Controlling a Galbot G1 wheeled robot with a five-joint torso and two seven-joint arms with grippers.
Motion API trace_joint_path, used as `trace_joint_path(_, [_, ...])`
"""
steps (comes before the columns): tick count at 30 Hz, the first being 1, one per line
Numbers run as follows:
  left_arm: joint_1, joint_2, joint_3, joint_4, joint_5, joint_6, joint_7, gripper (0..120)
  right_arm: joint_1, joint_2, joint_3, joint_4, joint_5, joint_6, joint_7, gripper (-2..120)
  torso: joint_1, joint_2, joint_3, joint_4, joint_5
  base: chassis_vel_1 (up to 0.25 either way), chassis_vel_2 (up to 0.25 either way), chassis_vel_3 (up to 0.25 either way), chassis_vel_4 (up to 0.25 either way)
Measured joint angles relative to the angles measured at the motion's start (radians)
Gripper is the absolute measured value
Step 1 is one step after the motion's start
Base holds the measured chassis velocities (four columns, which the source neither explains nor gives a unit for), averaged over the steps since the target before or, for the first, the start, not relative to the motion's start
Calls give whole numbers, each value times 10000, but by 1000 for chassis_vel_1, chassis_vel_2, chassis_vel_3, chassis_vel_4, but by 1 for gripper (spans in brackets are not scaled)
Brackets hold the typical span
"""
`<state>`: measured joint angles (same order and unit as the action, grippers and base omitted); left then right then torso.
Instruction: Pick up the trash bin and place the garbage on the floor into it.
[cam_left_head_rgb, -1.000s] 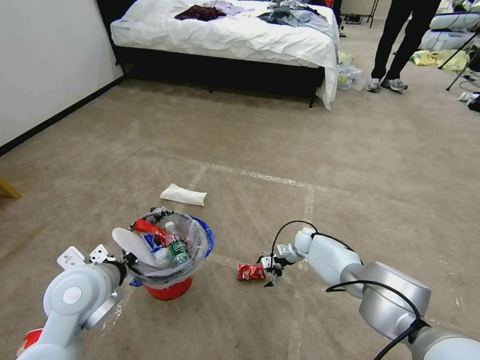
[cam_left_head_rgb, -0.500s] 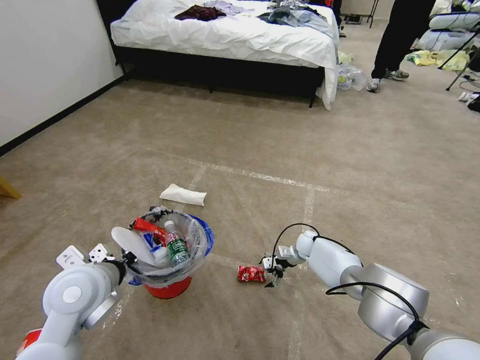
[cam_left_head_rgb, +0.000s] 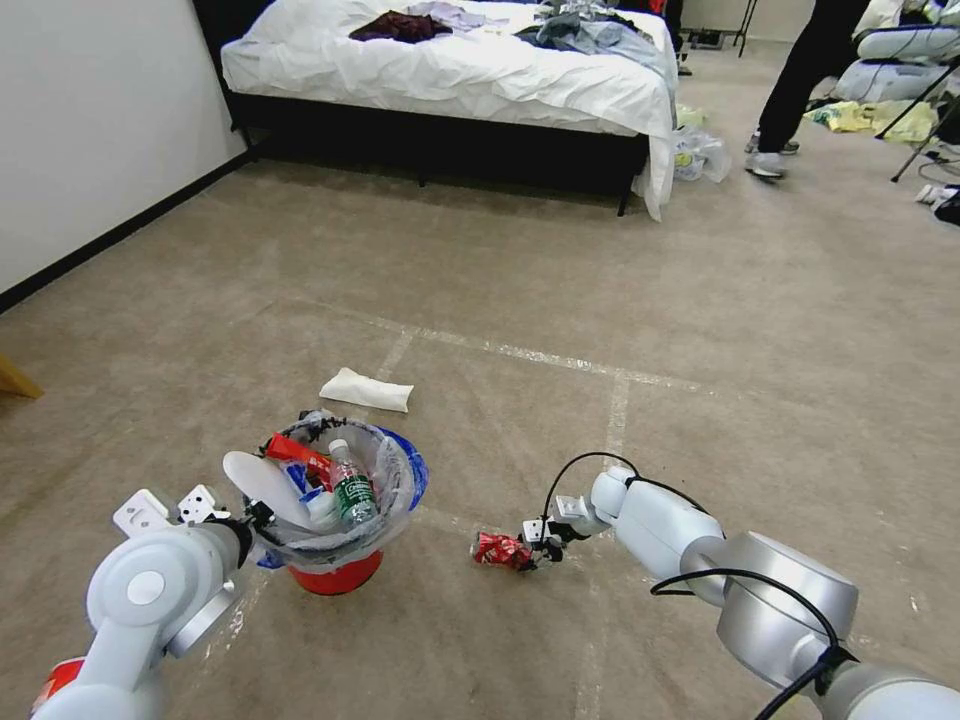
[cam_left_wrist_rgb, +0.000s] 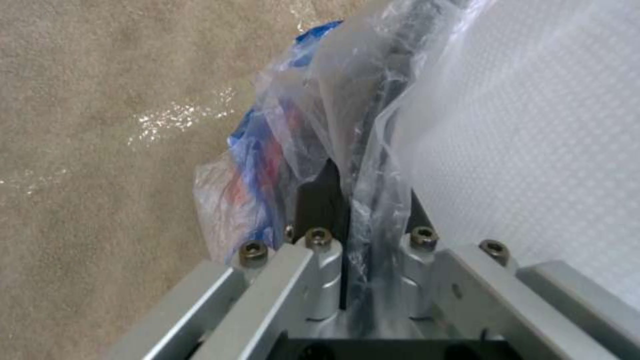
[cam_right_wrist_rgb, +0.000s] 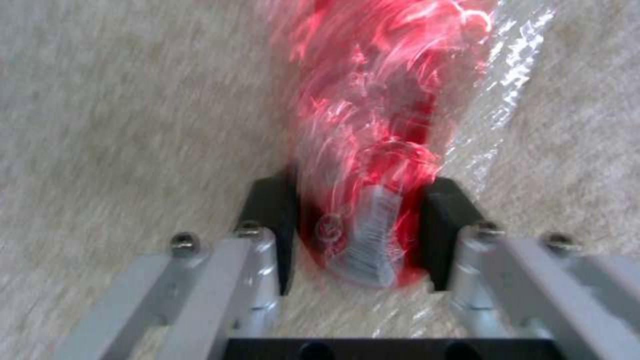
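The head camera looks down across the floor (cam_left_head_rgb: 500, 300); each wrist camera peers close along its own fingers at carpet.

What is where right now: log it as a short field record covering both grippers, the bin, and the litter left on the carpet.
left gripper: shut on the rim and liner bag of the trash bin
trash bin contents: green-label bottle, white slipper, red wrapper
right gripper: low at the floor, jaws on either side of the red drink can
red drink can: between the jaws; grip not confirmed
remaining litter: white slipper on carpet, beyond the bin
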<state>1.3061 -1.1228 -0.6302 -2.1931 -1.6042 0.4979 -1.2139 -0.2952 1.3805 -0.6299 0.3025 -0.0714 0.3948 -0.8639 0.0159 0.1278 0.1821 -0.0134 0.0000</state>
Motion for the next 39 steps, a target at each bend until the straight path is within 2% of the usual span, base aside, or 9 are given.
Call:
trace_joint_path(7, [16, 45, 1, 30, 0, -3, 0, 4, -115, -339, 584, 687, 529, 37, 23, 19, 0, 0, 2, 0, 3, 0, 0, 0, 0])
trace_joint_path(10, [35, 103, 45, 60, -8, -6, -1, 4, -124, -1388, 1201, 2064, 2411, -28, 280, 17, 0, 0, 2, -2, 0, 0, 0, 0, 0])
trace_joint_path(13, [31, 118, 72, 66, -18, -7, 0, 4, -179, -1712, 1334, 2450, 2957, -26, 333, 17, 0, 0, 3, 0, 2, 0, 0, 0, 0])
trace_joint_path(15, [24, 194, 74, 129, -26, -21, -17, 4, -429, -3061, 1773, 4031, 5033, -295, 995, 17, 0, 0, 2, -10, -3, 0, 0, 0, 0])
trace_joint_path(16, [24, 194, 74, 129, -26, -21, -17, 4, -429, -3061, 1773, 4031, 5033, -295, 995, 17, 0, 0, 2, -10, -3, 0, 0, 0, 0])
trace_joint_path(20, [9, 254, 83, 167, -72, -23, 6, 4, -389, -3598, 1924, 5771, 8381, -349, 1381, 17, 0, -1, 2, -15, 5, 0, 0, 0, 0])
trace_joint_path(24, [-101, 264, 198, 157, -109, -58, 0, 4, 277, -2811, 1752, 7020, 9925, -183, 1329, 17, 0, 0, 1, 9, -4, 0, 0, 0, 0])
trace_joint_path(34, [-170, 227, 145, 82, -151, -91, -23, 4, 1037, -71, 342, 6757, 8895, -712, 1254, 17, 0, -1, 2, -2, -4, 0, 0, 0, 0])
trace_joint_path(39, [-177, 229, 87, 71, -175, -101, -24, 4, 1076, 223, -120, 6513, 8566, -825, 1234, 17, 1, -1, 2, -1, -4, 0, 0, 0, 0])
